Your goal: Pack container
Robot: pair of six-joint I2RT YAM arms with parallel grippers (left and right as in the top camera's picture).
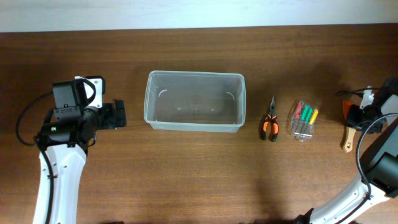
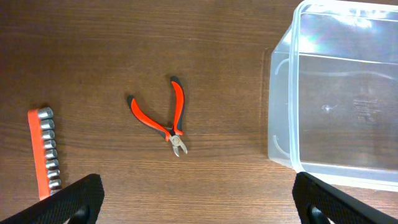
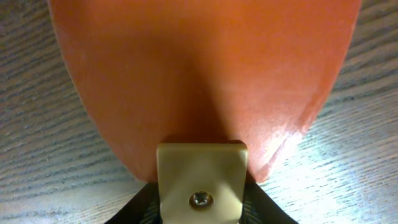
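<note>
The left end effector (image 1: pixel 120 115) is open, its two dark fingertips (image 2: pixel 81 200) spread wide at the bottom corners of the left wrist view, with nothing between them but bare table (image 1: pixel 199 180). The container (image 1: pixel 193 99), a clear tub with rounded corners, stands upright on the table just ahead of this end effector, near but not touching it. It looks empty. In the left wrist view, red-handled cutters (image 2: pixel 163 118) lie on the table ahead of the open fingers, to the side away from the container. A strip of silver bits on an orange holder (image 2: pixel 43 152) lies farther out on that same side.

The right end effector (image 1: pixel 364 111) sits over an orange tool with a wooden handle (image 1: pixel 346 140). I cannot tell whether it is closed on it. Its wrist view is filled by an orange surface (image 3: pixel 205 74), with the tool's tan riveted handle (image 3: pixel 201 186) below. Between this end effector and the container lie a clear packet of coloured screwdrivers (image 1: pixel 303 119), nearer the end effector, and orange-handled pliers (image 1: pixel 268 126), nearer the container.
</note>
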